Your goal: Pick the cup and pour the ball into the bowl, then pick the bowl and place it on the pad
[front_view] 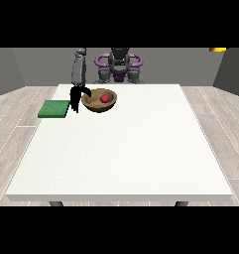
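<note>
A brown wooden bowl (98,100) sits on the white table (121,149) near its far left part, and a red ball (105,98) lies inside it. Left of the bowl, a green pad (54,108) lies at the table's left edge. The black hand at the view's left (77,96) hangs between pad and bowl, its fingers at the bowl's left rim and curled over it. Only part of the cup shows in this view. The robot's other hand is not visible.
The robot's torso (119,64) stands behind the table's far edge. The yellow cup (218,49) shows at the top right corner. Grey wood flooring surrounds the table.
</note>
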Available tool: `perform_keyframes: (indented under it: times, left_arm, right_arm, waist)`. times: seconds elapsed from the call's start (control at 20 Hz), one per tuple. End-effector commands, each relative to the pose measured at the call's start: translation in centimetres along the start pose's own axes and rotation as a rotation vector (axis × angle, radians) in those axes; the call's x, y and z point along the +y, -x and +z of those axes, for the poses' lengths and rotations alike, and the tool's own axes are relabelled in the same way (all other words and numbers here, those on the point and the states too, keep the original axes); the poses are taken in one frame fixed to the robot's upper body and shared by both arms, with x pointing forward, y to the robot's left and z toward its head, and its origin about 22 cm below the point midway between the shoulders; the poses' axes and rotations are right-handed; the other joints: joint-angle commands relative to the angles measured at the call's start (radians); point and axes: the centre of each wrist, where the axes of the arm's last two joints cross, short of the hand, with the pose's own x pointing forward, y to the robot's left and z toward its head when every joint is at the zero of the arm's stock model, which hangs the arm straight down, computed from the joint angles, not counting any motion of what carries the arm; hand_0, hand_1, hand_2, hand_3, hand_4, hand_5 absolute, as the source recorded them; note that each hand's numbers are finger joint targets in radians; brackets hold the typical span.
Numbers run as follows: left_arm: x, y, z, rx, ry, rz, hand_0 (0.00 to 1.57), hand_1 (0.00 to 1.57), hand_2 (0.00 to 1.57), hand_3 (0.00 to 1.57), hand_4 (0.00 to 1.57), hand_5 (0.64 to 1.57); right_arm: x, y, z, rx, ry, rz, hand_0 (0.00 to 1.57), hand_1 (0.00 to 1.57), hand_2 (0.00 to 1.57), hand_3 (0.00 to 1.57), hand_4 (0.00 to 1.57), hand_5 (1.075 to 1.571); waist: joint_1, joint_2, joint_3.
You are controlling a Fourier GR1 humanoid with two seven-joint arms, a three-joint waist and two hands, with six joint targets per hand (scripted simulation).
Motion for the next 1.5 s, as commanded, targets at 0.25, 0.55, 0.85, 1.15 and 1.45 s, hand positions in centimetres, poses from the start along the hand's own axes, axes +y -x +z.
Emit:
perform_keyframes:
  times: [0.25, 0.55, 0.85, 1.15, 1.45]
  left_arm:
    - [1.6, -3.2, -0.3, -0.052, 0.001, -0.001, 0.00, 0.00, 0.00, 0.00, 1.02, 1.543]
    - [2.7, -3.6, 0.3, -0.096, 0.028, 0.027, 0.00, 0.00, 0.00, 0.00, 1.03, 1.529]
    - [3.7, -3.4, 0.6, -0.079, 0.005, 0.032, 0.00, 0.00, 0.00, 0.00, 1.14, 1.520]
    - [4.9, 1.5, 2.2, 0.070, -0.030, 0.044, 0.00, 0.00, 0.00, 0.00, 1.19, 1.528]
    - [8.2, 3.2, 4.7, 0.125, -0.141, -0.002, 0.00, 0.00, 0.00, 0.00, 1.20, 1.537]
  right_arm:
    - [3.6, 0.2, -1.5, 0.028, 0.027, -0.024, 0.00, 0.00, 0.00, 0.00, 0.50, 1.556]
    - [-4.5, 1.3, 2.3, 0.196, 0.262, 0.232, 1.57, 1.57, 1.57, 1.57, 0.94, 1.471]
    - [-6.6, -0.9, 1.5, 0.199, 0.299, 0.370, 1.57, 1.57, 1.57, 1.37, 0.96, 1.536]
    - [-6.5, -5.2, -1.2, 0.272, 0.306, 0.486, 1.57, 1.57, 1.57, 1.11, 1.03, 1.548]
    - [-7.1, -12.4, -5.1, 0.337, 0.227, 0.556, 1.57, 1.57, 1.57, 0.87, 1.06, 1.556]
  waist:
    - [0.021, 0.061, 0.0150]
    - [0.069, 0.102, 0.0130]
    - [0.059, 0.074, 0.0106]
    - [-0.006, -0.067, 0.0081]
    - [-0.102, -0.111, 0.0122]
